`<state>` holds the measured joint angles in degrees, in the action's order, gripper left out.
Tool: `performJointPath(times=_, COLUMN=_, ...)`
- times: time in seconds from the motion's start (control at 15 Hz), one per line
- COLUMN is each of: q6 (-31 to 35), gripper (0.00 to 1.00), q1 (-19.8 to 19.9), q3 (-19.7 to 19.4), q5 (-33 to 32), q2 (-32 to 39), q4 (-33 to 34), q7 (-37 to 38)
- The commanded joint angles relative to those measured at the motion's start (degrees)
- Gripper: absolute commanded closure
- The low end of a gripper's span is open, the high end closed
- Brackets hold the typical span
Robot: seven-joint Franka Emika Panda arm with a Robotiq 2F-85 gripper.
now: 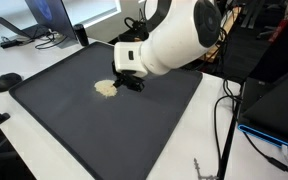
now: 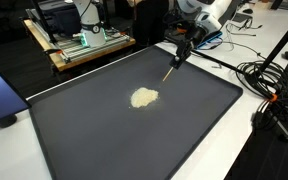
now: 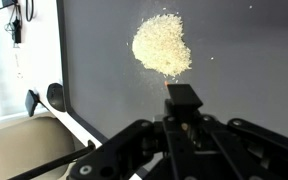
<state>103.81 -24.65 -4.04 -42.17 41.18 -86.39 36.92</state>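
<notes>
End effector clamped on a thin stick, right next to a pile of pale grains

The fingers are pressed together on the stick, which slants down toward the pile. In an exterior view its tip sits just beyond the pile's far right edge, not touching it. The grains lie roughly mid dark mat, which covers most of the white worktop. In the wrist view the pile is straight ahead of the fingers.
</notes>
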Motion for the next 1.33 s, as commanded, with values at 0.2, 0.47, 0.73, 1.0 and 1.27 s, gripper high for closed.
performJointPath(times=0.2, q6=-9.67, gripper=0.97, q1=0.13, q3=-0.53, q5=-0.45, q2=13.46, q4=16.90, q7=1.34)
performJointPath(times=0.47, q6=-12.11, gripper=0.97, q1=-0.37, q3=-2.16, q5=-1.15, q2=19.43, q4=23.59, q7=2.45)
performJointPath(times=0.73, q6=-14.37, gripper=0.97, q1=-0.33, q3=-3.40, q5=-0.70, q2=24.10, q4=29.13, q7=2.58)
performJointPath(times=1.0, q6=-17.29, gripper=0.97, q1=-0.80, q3=-4.96, q5=-0.93, q2=27.82, q4=33.33, q7=3.35)
performJointPath(times=1.27, q6=-19.51, gripper=0.97, q1=-0.19, q3=-5.08, q5=0.10, q2=29.21, q4=35.61, q7=1.94)
